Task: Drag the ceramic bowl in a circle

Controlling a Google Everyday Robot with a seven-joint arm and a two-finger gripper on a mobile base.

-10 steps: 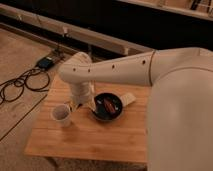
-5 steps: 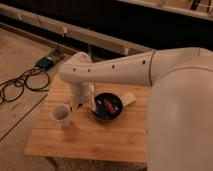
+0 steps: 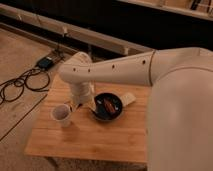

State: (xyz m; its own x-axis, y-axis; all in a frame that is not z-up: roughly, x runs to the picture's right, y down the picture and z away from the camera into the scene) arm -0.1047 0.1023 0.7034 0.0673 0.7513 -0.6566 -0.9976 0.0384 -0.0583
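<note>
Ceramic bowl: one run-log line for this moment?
gripper well above table, not yet at ceramic bowl | white cup apart | both on wooden table

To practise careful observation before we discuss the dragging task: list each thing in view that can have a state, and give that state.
ceramic bowl: upright on the table, orange-red bits inside.
white cup: upright on the table, left of the bowl, apart from it.
gripper: part open, held still well above the table.
pale flat object: lying by the bowl's right rim.

High camera looks down past the arm (image 3: 115,72) to pincer (image 3: 84,104) over table (image 3: 100,142)
</note>
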